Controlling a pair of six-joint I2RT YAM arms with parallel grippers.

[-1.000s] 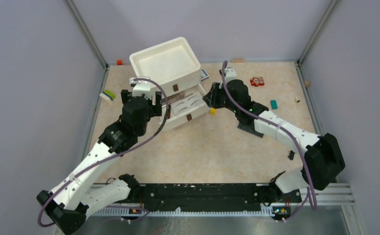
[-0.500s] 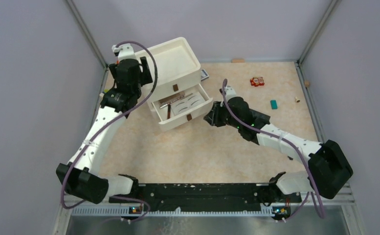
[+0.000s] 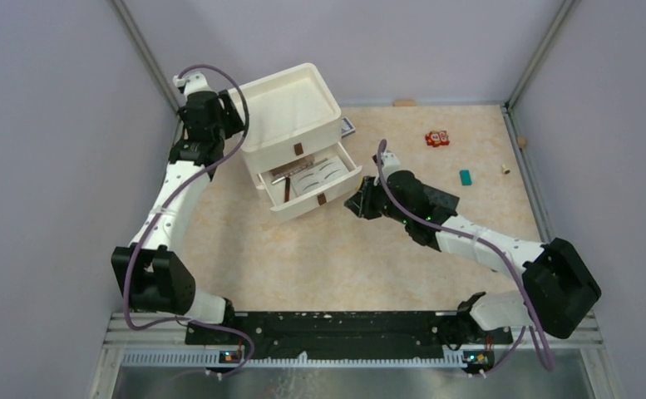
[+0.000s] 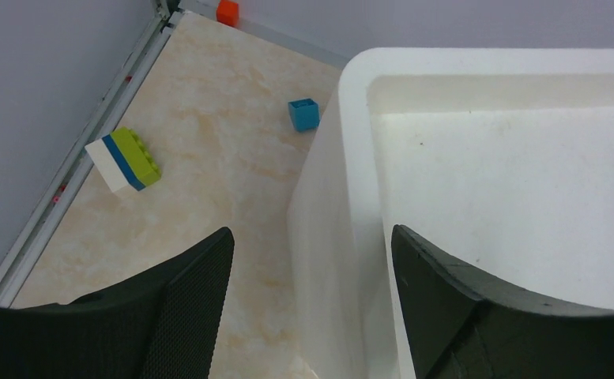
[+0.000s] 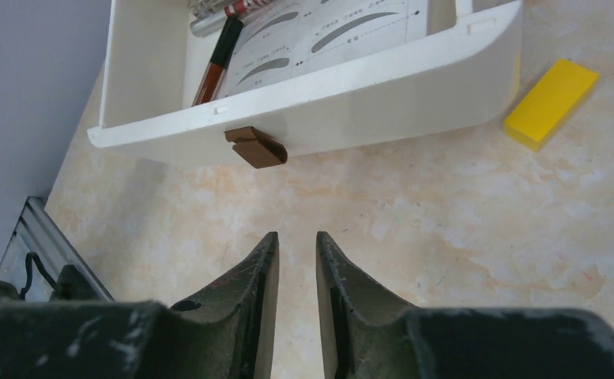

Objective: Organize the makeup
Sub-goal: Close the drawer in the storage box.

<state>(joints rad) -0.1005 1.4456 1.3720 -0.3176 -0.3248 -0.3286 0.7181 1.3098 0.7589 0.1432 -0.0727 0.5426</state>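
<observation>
The lower drawer (image 5: 382, 87) of the white plastic drawer unit (image 3: 273, 154) stands pulled out, smooth-walled, with a small brown tab handle (image 5: 256, 148) on its front. In it lies the makeup: a white card (image 5: 327, 28) printed with curved grey brow-like shapes, its fine print too small to read, a brown-and-black pencil (image 5: 216, 67) and a silvery tube (image 5: 209, 14). The right gripper (image 5: 296, 237) hovers low over the marbled beige worktop (image 5: 446, 205) in front of the handle, its fingers almost together, holding nothing. A flat yellow block (image 5: 551, 103) lies beside the drawer. The left gripper (image 4: 311, 233) is spread wide, one finger on each side of the top tray's (image 4: 493, 197) rounded wall. A studded white, blue and lime brick (image 4: 122, 162) lies near.
</observation>
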